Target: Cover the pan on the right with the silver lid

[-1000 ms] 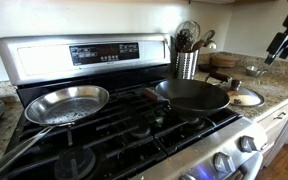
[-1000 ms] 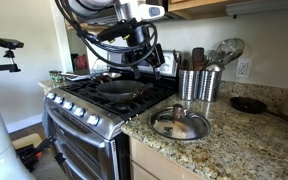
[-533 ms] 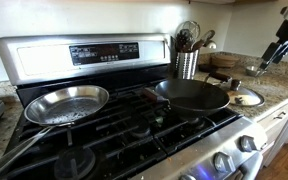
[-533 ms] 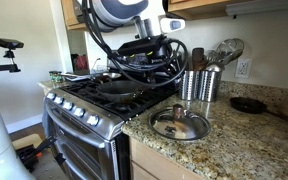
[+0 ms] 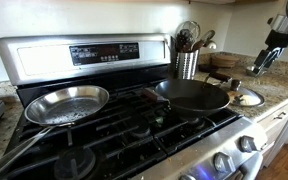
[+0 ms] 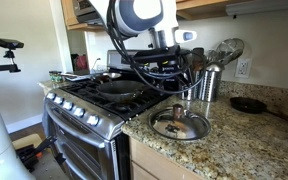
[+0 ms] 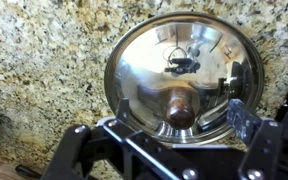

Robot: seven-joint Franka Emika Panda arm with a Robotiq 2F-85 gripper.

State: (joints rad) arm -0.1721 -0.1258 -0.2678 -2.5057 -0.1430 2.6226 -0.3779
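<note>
The dark black pan (image 5: 192, 95) sits on the stove's right burner and also shows in an exterior view (image 6: 119, 88). The silver lid (image 5: 246, 97) lies on the granite counter beside the stove. It is seen in both exterior views (image 6: 180, 122) and fills the wrist view (image 7: 184, 60), its dark knob (image 7: 181, 105) between my fingers' line. My gripper (image 7: 162, 128) is open and empty, hovering above the lid without touching it. It hangs over the counter in both exterior views (image 5: 259, 60) (image 6: 191, 62).
A shiny silver steel pan (image 5: 69, 103) sits on the left burner. A steel utensil holder (image 5: 187, 62) (image 6: 206, 82) stands at the back of the counter. A small dark skillet (image 6: 249, 104) lies further along the counter. The stove's back panel (image 5: 94, 52) rises behind the burners.
My arm has moved a little lower and sideways and still hangs over the counter, above the silver lid. The lid and both pans have not moved.
</note>
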